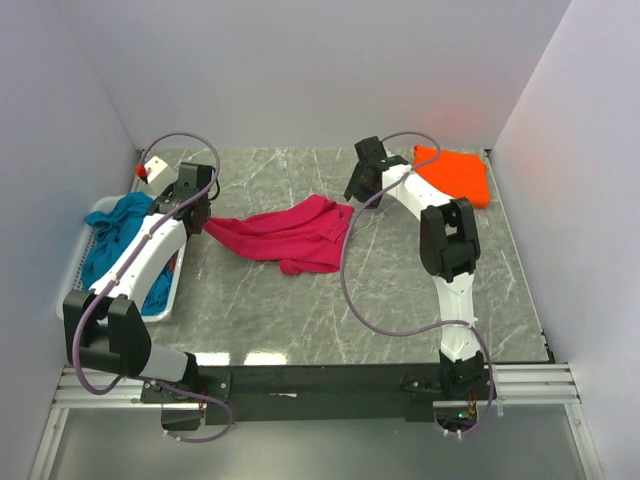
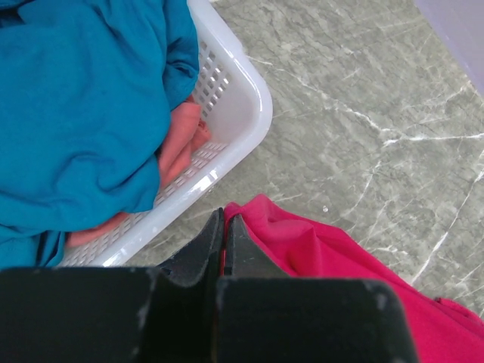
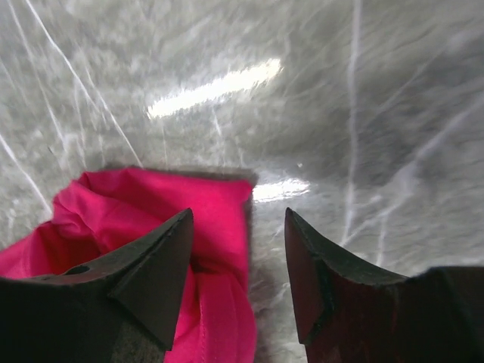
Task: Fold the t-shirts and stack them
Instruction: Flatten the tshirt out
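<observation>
the magenta t-shirt (image 1: 290, 235) lay crumpled and loosely spread near the middle of the grey marbled surface (image 1: 300, 320), stretched between the two arms. its left corner was drawn out to a point that reached the left hand (image 1: 205, 225), which was raised well above the surface beside the basket (image 2: 242, 98). in the left wrist view that hand's fingers (image 2: 204, 246) were pressed together with a thin sliver of magenta showing between them, so it was clamped on the edge of the shirt. the rest of the cloth trailed away to the right over the surface.

the right hand (image 3: 238, 213) hung over the far right end of the same shirt. its fingers stood apart, gripping nothing. one finger (image 3: 151, 272) was above the magenta cloth and the other (image 3: 318, 280) above bare surface just past the shirt's edge. whether the tips touched the cloth could not be told.

the teal t-shirt (image 2: 83, 113) was heaped in the white lattice basket at the left edge of the surface, bulging over its rim. a salmon-coloured cloth (image 2: 181, 140) was tucked under it against the basket wall. the orange t-shirt (image 1: 455, 175) lay folded in a neat, flat rectangle at the far right corner of the surface, well apart from the magenta one.
</observation>
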`<action>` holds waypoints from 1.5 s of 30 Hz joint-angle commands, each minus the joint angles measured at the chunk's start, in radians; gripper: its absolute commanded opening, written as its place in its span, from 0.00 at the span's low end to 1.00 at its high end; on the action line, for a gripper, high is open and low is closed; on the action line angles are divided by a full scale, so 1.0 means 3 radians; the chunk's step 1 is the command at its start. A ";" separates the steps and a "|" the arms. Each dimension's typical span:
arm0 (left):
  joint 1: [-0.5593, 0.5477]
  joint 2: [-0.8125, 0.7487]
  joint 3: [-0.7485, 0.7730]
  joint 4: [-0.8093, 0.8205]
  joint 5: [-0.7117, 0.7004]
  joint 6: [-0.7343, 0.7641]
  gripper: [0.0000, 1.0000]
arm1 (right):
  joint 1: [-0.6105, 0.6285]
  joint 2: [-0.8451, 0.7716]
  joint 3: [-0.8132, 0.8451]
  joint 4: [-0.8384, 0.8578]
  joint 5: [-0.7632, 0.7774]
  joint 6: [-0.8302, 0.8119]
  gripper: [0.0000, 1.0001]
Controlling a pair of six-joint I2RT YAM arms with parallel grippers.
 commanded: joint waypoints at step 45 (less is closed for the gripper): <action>0.0106 -0.1158 0.0053 0.0292 0.0491 0.0022 0.01 | 0.0147 -0.2432 -0.0906 -0.0372 0.1969 -0.0260 0.00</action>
